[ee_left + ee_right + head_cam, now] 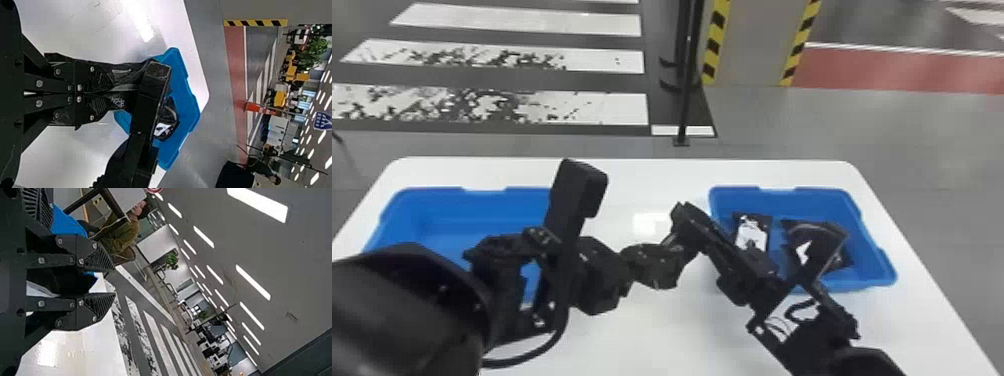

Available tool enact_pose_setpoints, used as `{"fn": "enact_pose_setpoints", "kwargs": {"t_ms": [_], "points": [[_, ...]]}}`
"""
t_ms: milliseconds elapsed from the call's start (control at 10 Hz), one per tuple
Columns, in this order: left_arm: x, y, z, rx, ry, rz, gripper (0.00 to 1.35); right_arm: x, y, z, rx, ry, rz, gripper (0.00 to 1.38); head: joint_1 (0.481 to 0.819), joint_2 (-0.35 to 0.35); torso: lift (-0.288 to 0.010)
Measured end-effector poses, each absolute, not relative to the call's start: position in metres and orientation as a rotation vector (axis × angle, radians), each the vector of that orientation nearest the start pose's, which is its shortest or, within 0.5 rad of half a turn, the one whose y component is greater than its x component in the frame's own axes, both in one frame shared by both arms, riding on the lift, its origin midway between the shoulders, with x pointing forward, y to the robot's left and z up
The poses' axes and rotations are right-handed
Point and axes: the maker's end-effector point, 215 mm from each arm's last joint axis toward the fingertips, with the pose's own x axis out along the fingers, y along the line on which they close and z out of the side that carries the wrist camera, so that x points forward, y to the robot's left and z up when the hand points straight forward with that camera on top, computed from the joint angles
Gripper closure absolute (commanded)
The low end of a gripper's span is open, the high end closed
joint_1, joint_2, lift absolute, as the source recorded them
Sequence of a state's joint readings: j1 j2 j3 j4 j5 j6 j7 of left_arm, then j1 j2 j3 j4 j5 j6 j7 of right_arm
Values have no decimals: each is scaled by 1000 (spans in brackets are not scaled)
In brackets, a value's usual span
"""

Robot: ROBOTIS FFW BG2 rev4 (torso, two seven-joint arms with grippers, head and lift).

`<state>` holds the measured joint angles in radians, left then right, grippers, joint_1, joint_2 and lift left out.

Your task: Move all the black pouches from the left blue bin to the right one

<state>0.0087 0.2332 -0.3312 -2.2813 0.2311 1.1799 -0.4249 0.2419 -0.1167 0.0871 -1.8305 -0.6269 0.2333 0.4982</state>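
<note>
Left black tool (673,262) is pinching what looks like a black pouch (127,75), right black tool (688,220) is slightly open, more pouches (822,237) are sitting in the blue plastic bin (874,270), 4 o'clock.

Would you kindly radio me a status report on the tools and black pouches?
Left tool apparently shut on flat black pouch; right tool open, fingers either side. Two black pouches in right blue plastic bin. Left arm partly hides left blue bin.

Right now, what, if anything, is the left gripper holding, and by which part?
The left gripper appears closed on a black pouch; which part of it is gripped cannot be told.
</note>
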Motion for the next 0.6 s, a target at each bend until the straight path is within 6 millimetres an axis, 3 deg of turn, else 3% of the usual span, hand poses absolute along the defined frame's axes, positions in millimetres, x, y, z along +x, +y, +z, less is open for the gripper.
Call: {"fn": "enact_pose_setpoints", "kwargs": {"t_ms": [100,200,300,600], "points": [[419,-2,-336,35,572,-870,794,473,-82,-340,586,119,658,1288,695,-106,-140],[420,-3,-333,19,550,-871,343,472,-82,-340,595,118,658,1288,695,-107,-140],[418,-5,-333,3,545,-875,81,472,-86,-338,595,112,651,1288,695,-111,-140],[396,-10,-348,-47,586,-907,160,484,-133,-336,565,86,566,1288,695,-175,-140]]}}
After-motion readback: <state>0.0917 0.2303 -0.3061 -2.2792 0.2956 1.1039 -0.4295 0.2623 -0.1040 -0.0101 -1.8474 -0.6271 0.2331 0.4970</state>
